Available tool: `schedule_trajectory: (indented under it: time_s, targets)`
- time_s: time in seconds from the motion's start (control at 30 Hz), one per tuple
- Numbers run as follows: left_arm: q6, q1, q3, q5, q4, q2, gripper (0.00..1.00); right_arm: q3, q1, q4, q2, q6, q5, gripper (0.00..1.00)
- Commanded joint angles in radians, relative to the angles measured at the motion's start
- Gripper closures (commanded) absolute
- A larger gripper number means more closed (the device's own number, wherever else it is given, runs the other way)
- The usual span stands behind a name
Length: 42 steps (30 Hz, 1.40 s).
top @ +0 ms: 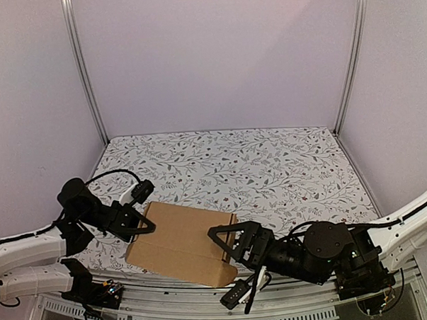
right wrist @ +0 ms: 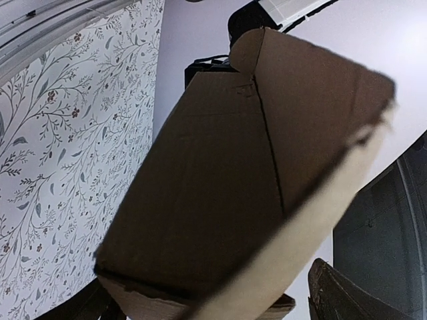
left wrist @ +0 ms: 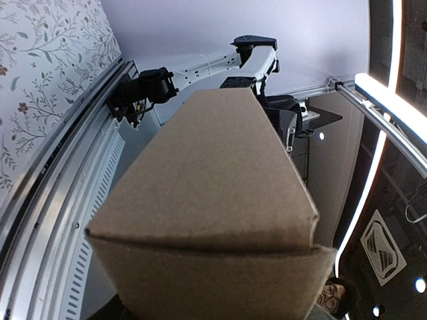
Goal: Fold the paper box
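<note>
The box (top: 180, 241) at the near edge hides part of the fingers of the left gripper (top: 137, 226) and the right gripper (top: 228, 244), but the left gripper holds it and the right is still closing on it. In the left wrist view it fills the middle of the frame, runs off the bottom and hides the fingers. In the right wrist view its underside is dark and blurred.

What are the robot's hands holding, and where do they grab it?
Only the left gripper holds the paper box, on its left edge; the right gripper is still closing on its right edge.
</note>
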State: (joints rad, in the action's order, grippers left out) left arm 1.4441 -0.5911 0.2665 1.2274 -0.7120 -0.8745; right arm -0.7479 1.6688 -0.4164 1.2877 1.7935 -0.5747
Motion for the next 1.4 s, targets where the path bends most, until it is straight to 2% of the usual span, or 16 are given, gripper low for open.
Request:
schedule_trajectory:
  time_s: [0.0, 0.17, 0.57, 0.67, 0.83, 0.9, 1.17, 1.37]
  targets:
    - [-0.045, -0.017, 0.005, 0.012, 0.059, 0.020, 1.00, -0.040, 0.002, -0.036, 0.026, -0.009, 0.001, 0.13]
    - [-0.057, -0.019, 0.008, 0.010, 0.078, 0.026, 1.00, -0.054, 0.002, -0.039, 0.039, -0.021, -0.003, 0.27]
    - [-0.103, -0.017, 0.027, -0.003, 0.147, 0.023, 1.00, -0.042, 0.002, -0.041, 0.035, -0.061, -0.009, 0.56]
    - [-0.132, -0.015, 0.039, -0.009, 0.194, 0.027, 0.90, -0.036, 0.002, -0.041, 0.033, -0.087, -0.008, 0.58]
    - [-0.292, -0.009, 0.096, -0.050, 0.445, 0.061, 0.52, -0.021, 0.002, -0.039, 0.026, -0.166, -0.009, 0.58]
    - [-0.369, -0.005, 0.126, -0.076, 0.556, 0.078, 0.42, -0.009, 0.001, -0.041, 0.020, -0.214, -0.018, 0.59]
    - [-0.482, 0.018, 0.179, -0.174, 0.756, 0.108, 0.21, 0.043, 0.006, -0.007, 0.007, -0.465, -0.092, 0.61]
    - [-0.505, 0.026, 0.206, -0.255, 0.819, 0.130, 0.16, 0.111, 0.016, 0.026, -0.039, -0.620, -0.150, 0.61]
